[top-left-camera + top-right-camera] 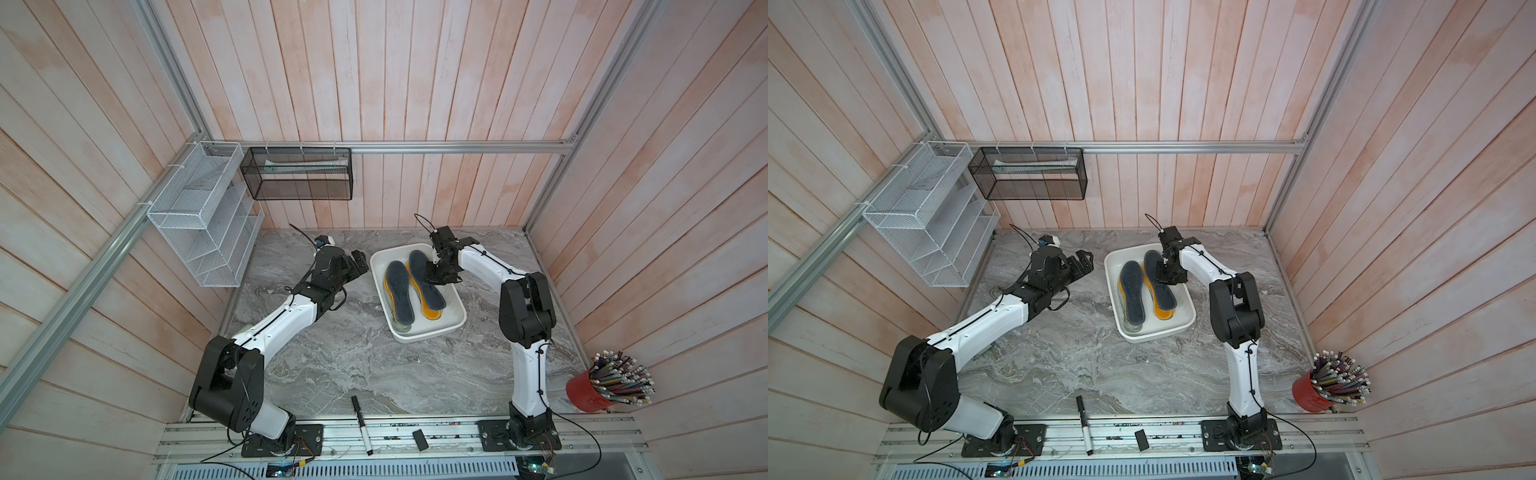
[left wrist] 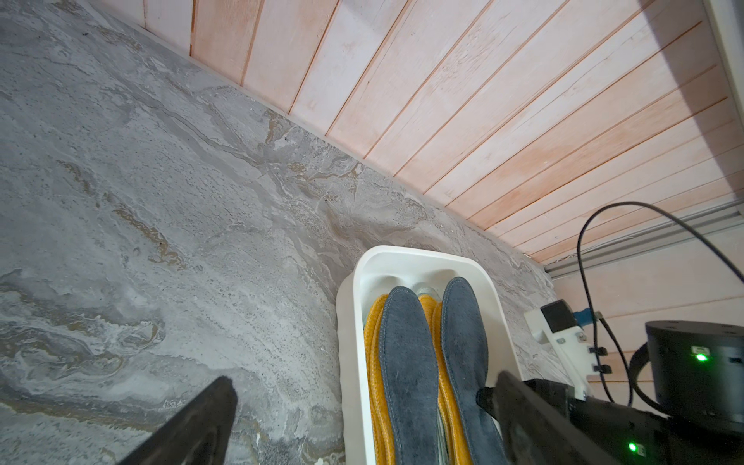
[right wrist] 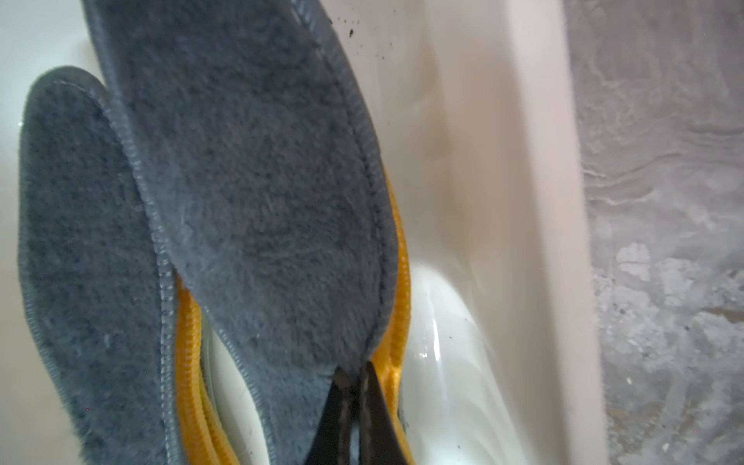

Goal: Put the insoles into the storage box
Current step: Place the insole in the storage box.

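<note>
Table (image 1: 332, 353) – grey marble top, carries everything listed.
Storage box (image 1: 436, 329) – risk: gets shoved if R gripper (image 3: 354, 386) pulls sideways while clamped. White tub, mid-table, long axis slanting far-L to near-R.
Insoles (image 1: 401, 299) – risk: stacks slide if the top one is dragged. All those seen lie in the box in two stacks, yellow under grey, long axes along box length; heel/toe unclear.
Top grey insole (image 3: 257, 193) – risk: snags in grip and comes back out, or settles askew over its neighbour. On the stack at R gripper's side, edge lifted.
R gripper – nipped tight on that insole's edge.
L gripper (image 1: 360, 266) – jaws wide, empty, just beside box
</note>
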Motion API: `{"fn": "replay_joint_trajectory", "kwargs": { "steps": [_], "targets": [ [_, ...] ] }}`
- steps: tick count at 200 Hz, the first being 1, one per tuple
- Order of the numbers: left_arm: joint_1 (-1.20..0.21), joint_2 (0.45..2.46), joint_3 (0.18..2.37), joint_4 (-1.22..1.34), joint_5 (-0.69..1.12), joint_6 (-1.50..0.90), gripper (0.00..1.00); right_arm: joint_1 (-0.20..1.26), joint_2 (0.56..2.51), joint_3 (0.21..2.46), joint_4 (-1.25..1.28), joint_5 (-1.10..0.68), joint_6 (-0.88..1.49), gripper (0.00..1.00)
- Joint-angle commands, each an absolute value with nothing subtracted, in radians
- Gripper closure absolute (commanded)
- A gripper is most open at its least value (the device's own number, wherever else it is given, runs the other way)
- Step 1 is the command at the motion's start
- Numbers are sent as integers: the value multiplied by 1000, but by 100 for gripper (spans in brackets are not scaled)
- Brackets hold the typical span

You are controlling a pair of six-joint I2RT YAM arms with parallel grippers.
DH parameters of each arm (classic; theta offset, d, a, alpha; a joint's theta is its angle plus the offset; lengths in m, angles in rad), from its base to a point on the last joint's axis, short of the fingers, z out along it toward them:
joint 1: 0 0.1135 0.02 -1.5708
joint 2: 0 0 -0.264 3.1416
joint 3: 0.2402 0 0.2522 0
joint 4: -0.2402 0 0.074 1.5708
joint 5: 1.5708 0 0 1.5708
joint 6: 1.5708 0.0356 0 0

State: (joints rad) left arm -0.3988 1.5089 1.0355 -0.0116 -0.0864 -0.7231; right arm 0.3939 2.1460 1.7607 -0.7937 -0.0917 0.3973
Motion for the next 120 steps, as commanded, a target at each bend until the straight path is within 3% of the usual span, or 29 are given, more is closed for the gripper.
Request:
{"fn": "replay_joint_trajectory", "kwargs": {
  "steps": [1,69,120],
  "targets": [
    [-394,1498,1023,-12,-92,-716,0,391,2174,1785,-813,-110,405,87],
    [-392,1493,1016,-14,-91,-719,0,393,2171,1784,-819,-111,399,72],
    [-392,1493,1021,-18,-95,-716,0,390,2114,1783,-828,-93,381,48]
  ]
}}
